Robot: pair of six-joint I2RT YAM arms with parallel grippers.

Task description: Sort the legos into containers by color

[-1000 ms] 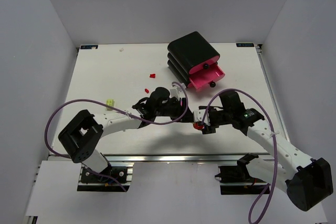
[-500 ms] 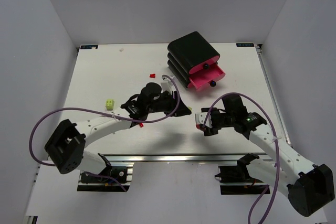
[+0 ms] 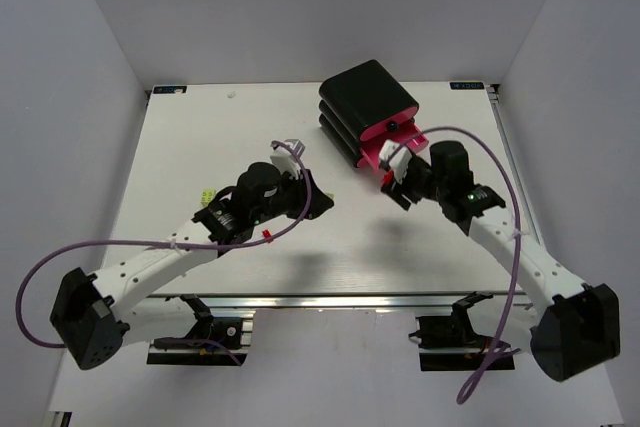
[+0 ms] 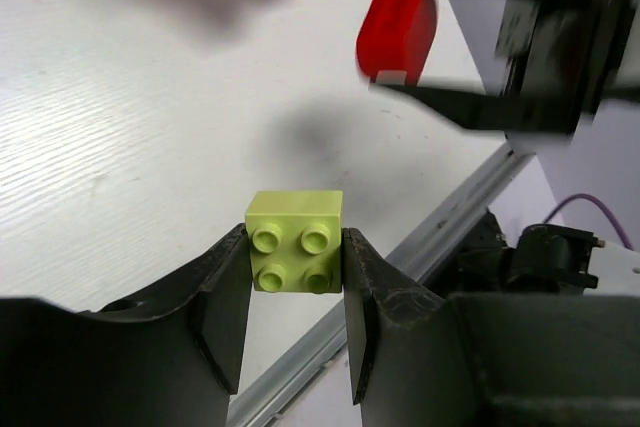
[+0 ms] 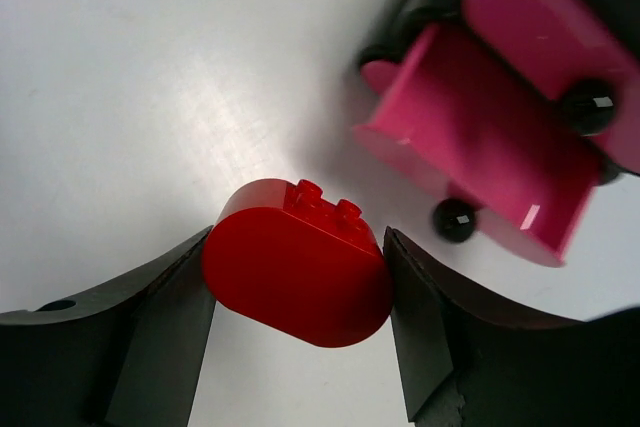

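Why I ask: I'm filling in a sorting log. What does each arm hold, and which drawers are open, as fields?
left jaws: shut on yellow-green brick, lifted off the table
right jaws: shut on red rounded brick, beside the lower drawer
lower drawer: pink, pulled well out
top drawer: closed
loose red brick: on the table under the left arm
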